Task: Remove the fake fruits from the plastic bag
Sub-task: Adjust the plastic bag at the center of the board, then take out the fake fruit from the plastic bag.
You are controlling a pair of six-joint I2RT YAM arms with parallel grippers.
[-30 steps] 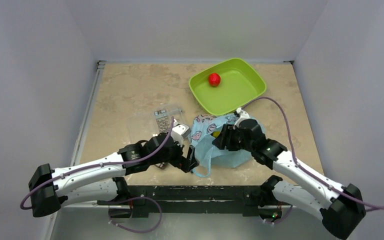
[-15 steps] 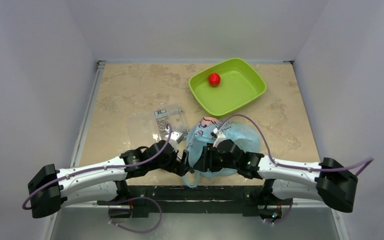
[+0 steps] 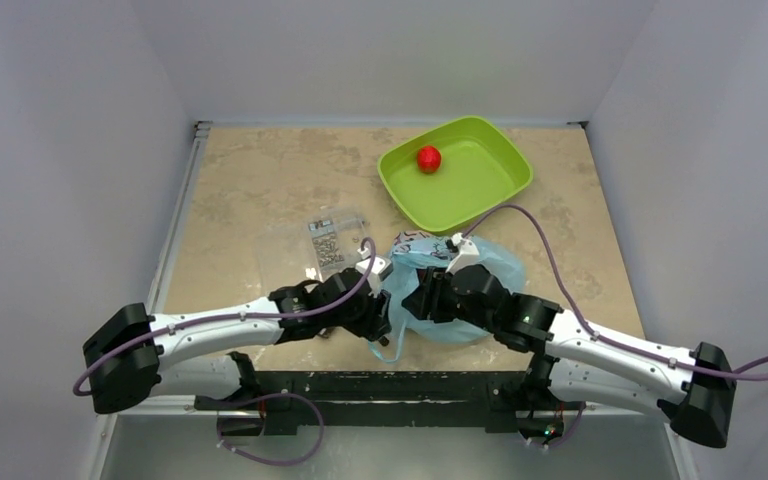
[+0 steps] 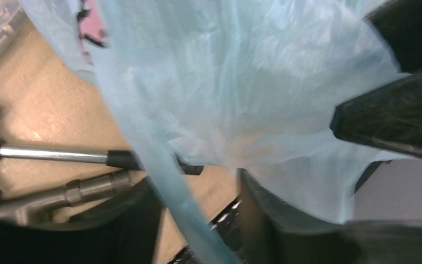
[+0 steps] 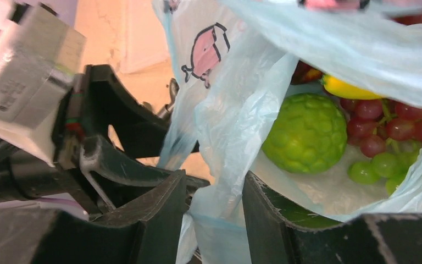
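The light-blue plastic bag (image 3: 460, 285) lies bunched at the near middle of the table, with both grippers at its left edge. My right gripper (image 5: 214, 220) is closing on a fold of the bag's rim. The mouth gapes beyond it, showing the fake fruits: a bumpy green fruit (image 5: 307, 132), a yellow banana (image 5: 346, 88), red grapes (image 5: 382, 124) and green grapes (image 5: 376, 168). My left gripper (image 4: 198, 220) stands partly open. The bag's handle strip (image 4: 165, 181) runs through the gap between its fingers (image 4: 264, 220), which do not press on it.
A lime-green tray (image 3: 495, 190) at the back right holds a red fruit (image 3: 428, 158). A clear box of screws (image 3: 325, 245) lies left of the plastic bag. Grey metal tools (image 4: 60, 157) rest on the table under my left gripper. The table's near edge is close behind both grippers.
My right arm swung down toward the near edge and partly back, dragging the bag and reshaping it. My left gripper moved down to the bag's handle, and its jaws narrowed around the strip.
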